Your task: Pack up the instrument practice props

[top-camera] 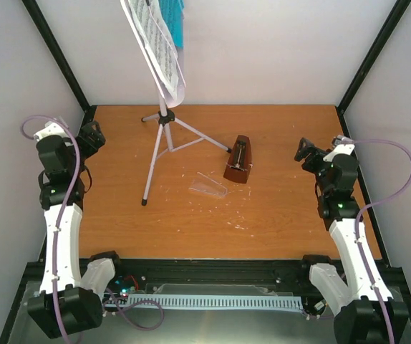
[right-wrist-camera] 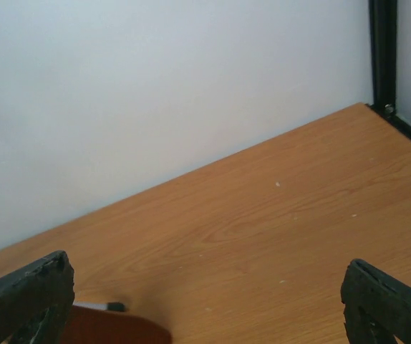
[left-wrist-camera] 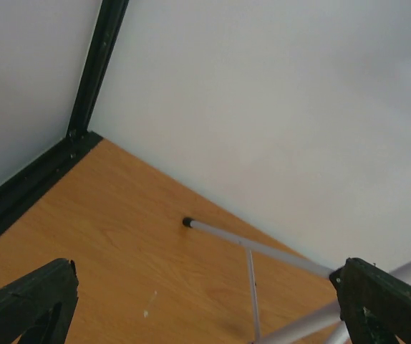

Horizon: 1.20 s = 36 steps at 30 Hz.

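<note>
A silver-white tripod music stand [top-camera: 164, 136] stands at the back centre of the table; its legs also show in the left wrist view [left-wrist-camera: 263, 249]. White sheet music [top-camera: 159, 46] rests on its desk, with a teal booklet [top-camera: 175, 18] behind it. A small brown pyramid metronome [top-camera: 238, 160] stands right of the stand; its top shows in the right wrist view [right-wrist-camera: 112, 328]. Its clear cover [top-camera: 208, 187] lies flat on the table beside it. My left gripper [top-camera: 93, 136] is open and empty at the left. My right gripper [top-camera: 307, 154] is open and empty at the right.
The wooden table [top-camera: 277, 215] is enclosed by white walls with black frame posts [top-camera: 55, 54] at the back corners. A black rail and a pale ribbed strip [top-camera: 220, 301] run along the near edge between the arm bases.
</note>
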Each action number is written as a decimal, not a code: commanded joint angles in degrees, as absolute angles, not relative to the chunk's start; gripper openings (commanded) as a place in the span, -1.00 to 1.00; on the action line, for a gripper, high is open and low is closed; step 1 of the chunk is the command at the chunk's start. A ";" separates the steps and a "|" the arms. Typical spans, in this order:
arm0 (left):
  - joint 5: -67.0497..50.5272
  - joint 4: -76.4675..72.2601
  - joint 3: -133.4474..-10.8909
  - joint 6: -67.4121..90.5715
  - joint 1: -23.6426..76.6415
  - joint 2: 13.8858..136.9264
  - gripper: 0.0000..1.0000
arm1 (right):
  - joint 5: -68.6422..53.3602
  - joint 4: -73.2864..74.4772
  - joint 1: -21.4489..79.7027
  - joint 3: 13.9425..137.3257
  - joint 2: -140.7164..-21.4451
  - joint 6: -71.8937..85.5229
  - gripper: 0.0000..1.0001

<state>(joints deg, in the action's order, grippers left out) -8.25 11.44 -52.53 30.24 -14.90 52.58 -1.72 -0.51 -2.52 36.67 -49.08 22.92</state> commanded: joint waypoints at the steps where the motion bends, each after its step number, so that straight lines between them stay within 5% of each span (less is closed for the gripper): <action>1: -13.11 20.89 -58.15 31.05 -15.12 53.09 0.99 | -6.83 5.28 -2.65 40.52 -47.68 28.15 1.00; 11: -16.58 20.55 -59.71 15.90 -15.12 50.13 0.99 | -22.44 15.34 -2.63 50.53 -47.97 22.08 1.00; 18: -31.81 13.53 -51.34 9.57 -15.03 50.66 0.99 | -33.56 22.75 -0.92 56.27 -56.79 20.53 1.00; 30: -31.35 6.53 -42.53 8.69 -14.94 48.58 0.98 | -0.97 43.14 22.95 77.64 -80.06 20.58 1.00; 36: -29.91 6.09 -42.23 9.58 -14.94 47.62 0.99 | 4.62 44.31 26.64 82.00 -87.60 26.84 1.00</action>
